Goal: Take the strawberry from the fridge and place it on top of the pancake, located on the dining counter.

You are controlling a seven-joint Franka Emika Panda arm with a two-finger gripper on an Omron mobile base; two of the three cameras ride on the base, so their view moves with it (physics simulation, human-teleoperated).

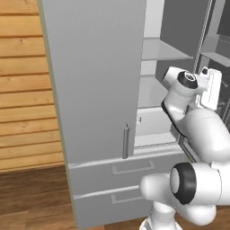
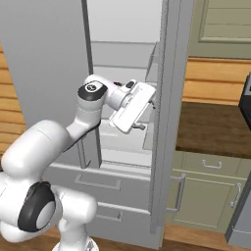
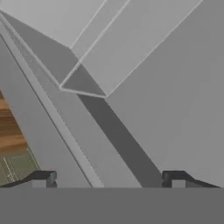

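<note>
The pincer stands released, its two dark finger tips set wide apart at the bottom of the hand view with nothing between them. It is at the opening of the fridge, level with the middle shelves. Ahead of it in the hand view run pale grey inner walls and the slanted edge of a fridge shelf, all bare grey surfaces; to one side of the tips a strip of wood-coloured planking and an olive cabinet front peeks past the fridge edge.

In the left base view the closed left fridge door with its slim vertical bar handle lies to the left of the pincer, and two lower drawers sit below it. The right door is swung open and stands edge-on just to the right of the white hand in the right base view. Behind the hand are the grey-white shelves of the interior and a pale bin below it.

Beyond the open door, well to the right of the pincer, a dark wood-topped counter rests on olive cabinets. A plank wall lies far to the left.

The strawberry cannot be made out on the shelves from these angles; the arm covers part of the interior.
</note>
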